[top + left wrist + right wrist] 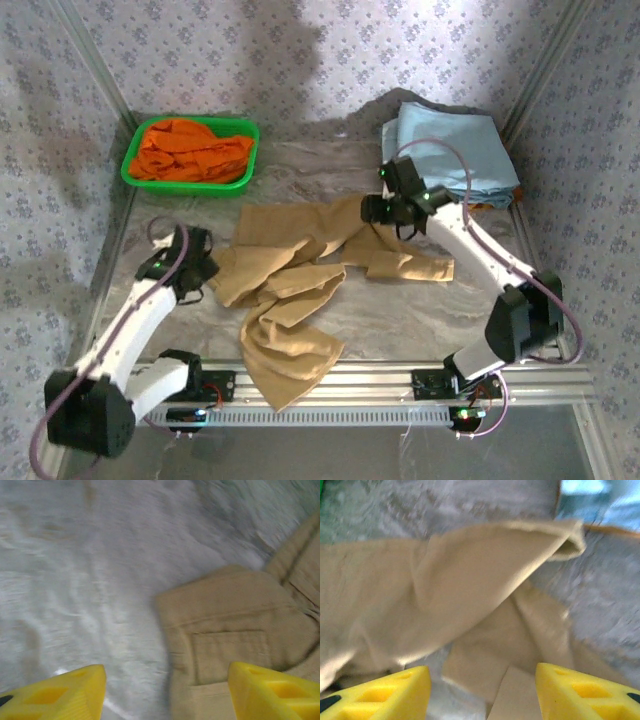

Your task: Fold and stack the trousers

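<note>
Grippers — two, yellow-fingered. First, left gripper [167, 672]: spread wide, pinching nothing, poised above the edge between bare table [75, 580] and a pocketed corner of the trousers [235, 630]. Second, right gripper [483, 672]: likewise spread and empty, over a raised fold of the tan cloth. Trousers — one pair, crumpled mid-table between both arms, one leg trailing to the near rail, the other reaching right, beneath the right gripper. Other items: one green tray [132, 170] at far left, holding one heaped orange garment [190, 150]; one folded stack of light blue garments [455, 150] at far right, number of pieces unclear, just behind the right arm's wrist.
</note>
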`<state>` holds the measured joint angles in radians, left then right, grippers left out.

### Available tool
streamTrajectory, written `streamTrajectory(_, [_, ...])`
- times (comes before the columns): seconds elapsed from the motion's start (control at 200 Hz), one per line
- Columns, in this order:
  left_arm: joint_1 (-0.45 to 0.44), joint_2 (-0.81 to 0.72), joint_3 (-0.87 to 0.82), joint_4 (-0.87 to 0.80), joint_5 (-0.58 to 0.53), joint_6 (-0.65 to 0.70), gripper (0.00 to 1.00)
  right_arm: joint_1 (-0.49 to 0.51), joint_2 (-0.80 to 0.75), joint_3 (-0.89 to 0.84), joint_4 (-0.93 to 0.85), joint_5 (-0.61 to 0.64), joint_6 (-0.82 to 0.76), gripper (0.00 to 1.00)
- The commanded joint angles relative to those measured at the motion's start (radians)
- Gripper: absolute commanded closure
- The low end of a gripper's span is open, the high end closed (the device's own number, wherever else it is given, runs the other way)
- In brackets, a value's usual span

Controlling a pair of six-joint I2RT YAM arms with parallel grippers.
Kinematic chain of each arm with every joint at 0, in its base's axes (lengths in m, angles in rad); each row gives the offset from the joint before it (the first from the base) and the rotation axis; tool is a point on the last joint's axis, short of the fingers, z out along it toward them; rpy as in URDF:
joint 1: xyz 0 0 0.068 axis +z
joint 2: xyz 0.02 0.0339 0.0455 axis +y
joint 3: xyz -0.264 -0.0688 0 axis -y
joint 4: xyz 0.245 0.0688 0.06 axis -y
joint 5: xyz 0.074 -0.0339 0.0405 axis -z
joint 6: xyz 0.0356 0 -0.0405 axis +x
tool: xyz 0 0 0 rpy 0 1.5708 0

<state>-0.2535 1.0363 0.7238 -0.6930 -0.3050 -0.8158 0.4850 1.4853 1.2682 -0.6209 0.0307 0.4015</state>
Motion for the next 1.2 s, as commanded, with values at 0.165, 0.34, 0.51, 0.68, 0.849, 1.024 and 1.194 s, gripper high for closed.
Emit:
streamTrajectory(0.165, [-0.046,0.191,0.0,0.196,0.02,-0.013,0.22,0.355,-0.07,-0.359,0.122,-0.053,0.165,0.46])
streamTrajectory(0.34, [-0.014,0.261,-0.03,0.246,0.033,-0.025,0.21,0.611,-0.02,-0.418,0.105,-0.022,0.232,0.46])
streamTrajectory(0.51, [-0.01,0.287,-0.044,0.275,0.056,-0.04,0.22,0.741,0.073,-0.39,0.083,0.02,0.297,0.44])
streamTrajectory(0.68, [-0.009,0.321,-0.044,0.292,0.06,-0.036,0.24,0.758,0.135,-0.39,0.096,0.032,0.319,0.48])
streamTrajectory(0.849, [0.008,0.359,-0.085,0.325,0.061,-0.063,0.37,0.752,0.119,-0.386,0.039,0.092,0.33,0.89])
streamTrajectory(1.024, [0.036,0.345,-0.158,0.367,0.053,-0.094,0.63,0.694,-0.026,-0.415,-0.127,0.205,0.367,1.0])
streamTrajectory(1.194, [0.039,0.329,-0.187,0.377,0.044,-0.102,1.0,0.506,-0.227,-0.448,-0.239,0.226,0.334,1.0])
